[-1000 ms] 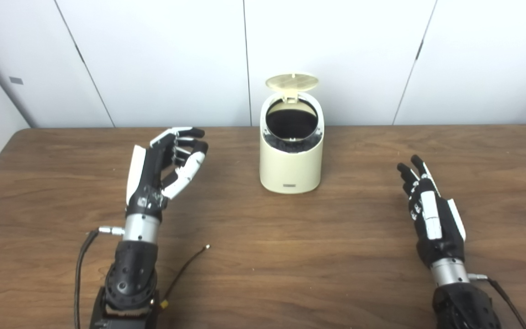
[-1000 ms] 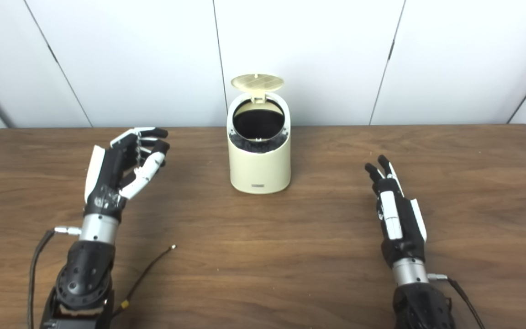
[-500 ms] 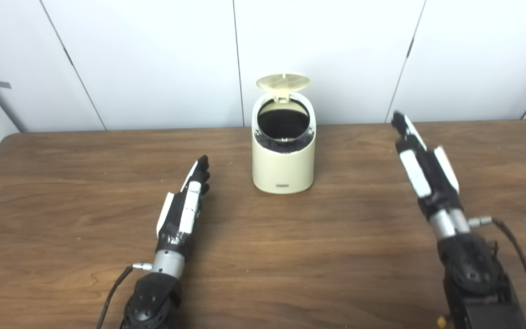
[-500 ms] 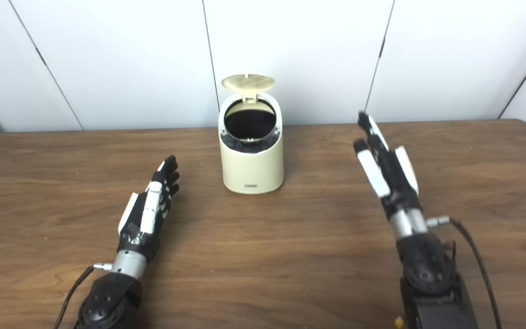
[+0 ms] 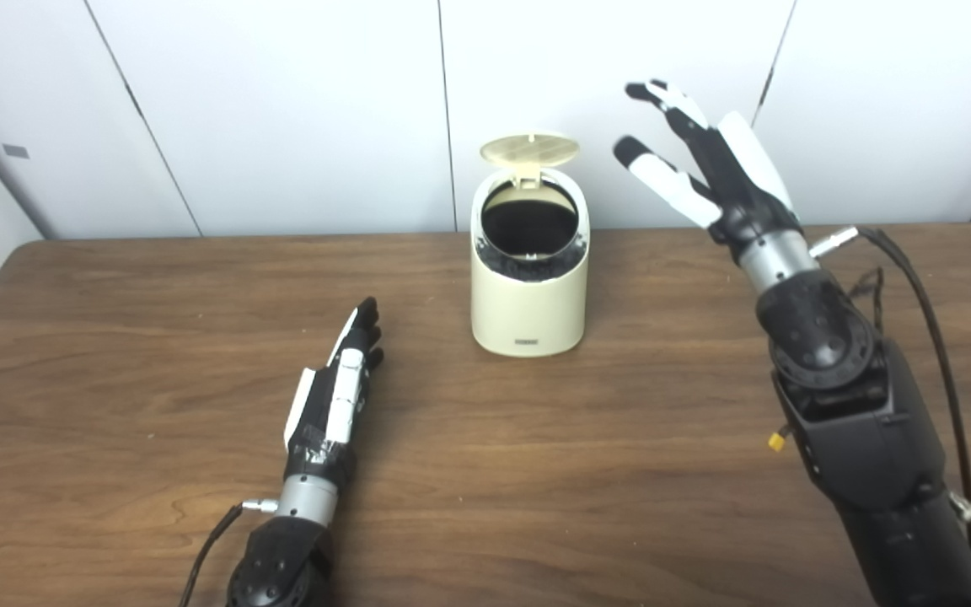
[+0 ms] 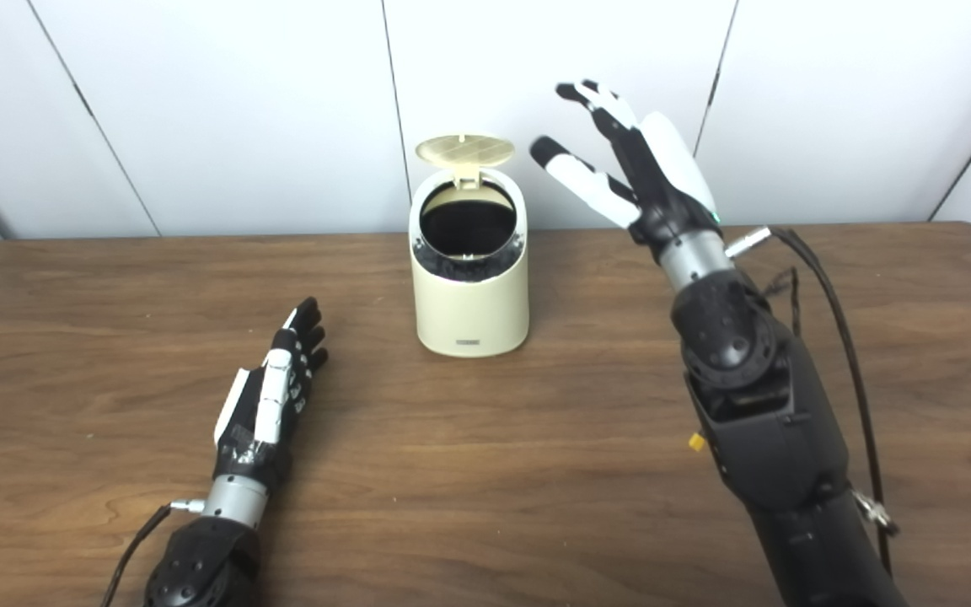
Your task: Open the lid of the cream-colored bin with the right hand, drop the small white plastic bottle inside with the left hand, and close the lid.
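Upright bin (image 5: pixel 529 295), lid (image 5: pixel 529 150) raised, opening facing the camera.

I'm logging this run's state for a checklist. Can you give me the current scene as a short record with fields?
bin: cream-colored bin upright on the table
lid: lid open, hinged up at the back
bottle: not visible on the table
left hand: left hand open, low by the table, holds nothing
right hand: right hand open, raised right of the lid, not touching

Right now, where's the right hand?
Raised in the air, open, right hand is right of the cream-colored plastic bin, near its upright lid, not touching.
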Robot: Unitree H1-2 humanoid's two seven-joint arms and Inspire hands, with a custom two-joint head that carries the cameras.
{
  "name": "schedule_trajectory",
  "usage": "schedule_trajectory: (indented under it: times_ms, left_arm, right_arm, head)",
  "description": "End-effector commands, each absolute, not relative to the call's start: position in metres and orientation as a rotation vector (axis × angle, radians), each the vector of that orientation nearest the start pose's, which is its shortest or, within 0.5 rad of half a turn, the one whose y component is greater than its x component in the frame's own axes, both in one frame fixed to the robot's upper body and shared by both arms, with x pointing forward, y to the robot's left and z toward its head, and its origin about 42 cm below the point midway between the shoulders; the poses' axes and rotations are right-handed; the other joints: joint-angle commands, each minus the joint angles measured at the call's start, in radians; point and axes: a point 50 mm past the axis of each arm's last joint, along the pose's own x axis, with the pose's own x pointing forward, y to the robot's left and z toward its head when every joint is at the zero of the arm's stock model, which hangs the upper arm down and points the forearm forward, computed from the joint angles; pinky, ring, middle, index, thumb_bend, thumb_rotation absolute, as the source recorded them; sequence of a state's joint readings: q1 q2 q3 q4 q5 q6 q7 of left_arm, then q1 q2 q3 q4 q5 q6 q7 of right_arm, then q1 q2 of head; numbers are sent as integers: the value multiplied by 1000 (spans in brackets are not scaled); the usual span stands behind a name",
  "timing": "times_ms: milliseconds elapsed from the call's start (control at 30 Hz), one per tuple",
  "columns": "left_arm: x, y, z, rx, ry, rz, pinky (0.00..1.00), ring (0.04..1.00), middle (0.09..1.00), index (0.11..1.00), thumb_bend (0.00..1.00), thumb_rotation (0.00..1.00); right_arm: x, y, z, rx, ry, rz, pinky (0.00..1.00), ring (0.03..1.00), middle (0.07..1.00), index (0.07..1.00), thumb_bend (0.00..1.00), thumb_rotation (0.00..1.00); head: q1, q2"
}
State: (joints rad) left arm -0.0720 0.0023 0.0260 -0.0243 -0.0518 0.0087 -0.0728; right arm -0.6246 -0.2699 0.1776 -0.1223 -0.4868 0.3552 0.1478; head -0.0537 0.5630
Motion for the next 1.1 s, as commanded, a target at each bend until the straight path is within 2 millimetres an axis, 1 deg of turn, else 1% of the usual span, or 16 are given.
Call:
schedule_trajectory:
  times_ms: [0, 167, 267, 400, 467, 533, 567, 800, 900, 967, 1067]
  left_arm:
    - [309, 207, 130, -51, -124, -66, 1000, 1000, 1000, 1000, 655, 1000]
    - [309, 203, 132, -57, -125, -69, 1000, 1000, 1000, 1000, 656, 1000]
    - [309, 203, 133, -51, -128, -71, 1000, 1000, 1000, 1000, 648, 1000]
    - [309, 202, 134, -45, -126, -73, 1000, 1000, 1000, 1000, 648, 1000]
    - [309, 202, 135, -43, -124, -76, 1000, 1000, 1000, 1000, 644, 1000]
    - [309, 202, 136, -38, -123, -79, 1000, 1000, 1000, 1000, 640, 1000]
    - [309, 202, 136, -37, -122, -79, 1000, 1000, 1000, 1000, 640, 1000]
    - [309, 202, 137, 19, -100, -73, 1000, 1000, 1000, 1000, 665, 1000]
    - [310, 202, 137, 25, -101, -69, 1000, 1000, 1000, 1000, 667, 1000]
    - [311, 202, 136, 33, -96, -67, 1000, 1000, 1000, 1000, 679, 1000]
    - [312, 202, 133, 41, -96, -64, 1000, 1000, 1000, 1000, 689, 1000]
  right_arm:
    - [430, -189, 352, -822, -464, 83, 979, 994, 972, 877, 588, 1000]
    - [445, -178, 360, -813, -460, 102, 1000, 1000, 998, 885, 597, 1000]
    - [451, -172, 363, -861, -459, 106, 1000, 1000, 1000, 881, 619, 1000]
    - [457, -167, 364, -898, -467, 116, 1000, 1000, 1000, 882, 642, 1000]
    - [460, -164, 363, -909, -481, 129, 1000, 1000, 1000, 851, 644, 1000]
    - [461, -163, 361, -920, -490, 141, 1000, 1000, 1000, 790, 670, 1000]
    - [462, -163, 360, -923, -493, 145, 1000, 1000, 1000, 776, 676, 1000]
    - [452, -163, 354, -962, -496, 172, 1000, 1000, 1000, 741, 720, 1000]
    - [447, -164, 351, -981, -513, 184, 1000, 1000, 987, 723, 715, 1000]
    - [443, -165, 349, -989, -522, 190, 1000, 1000, 982, 699, 691, 1000]
    - [438, -166, 345, -998, -530, 194, 1000, 1000, 981, 675, 675, 1000]
  head:
    - [0, 2]
    - [4, 0]
    - [4, 0]
    - [4, 3]
    - [5, 3]
    - [7, 5]
    - [7, 5]
    - [10, 6]
    - [13, 5]
    - [14, 3]
    - [14, -8]
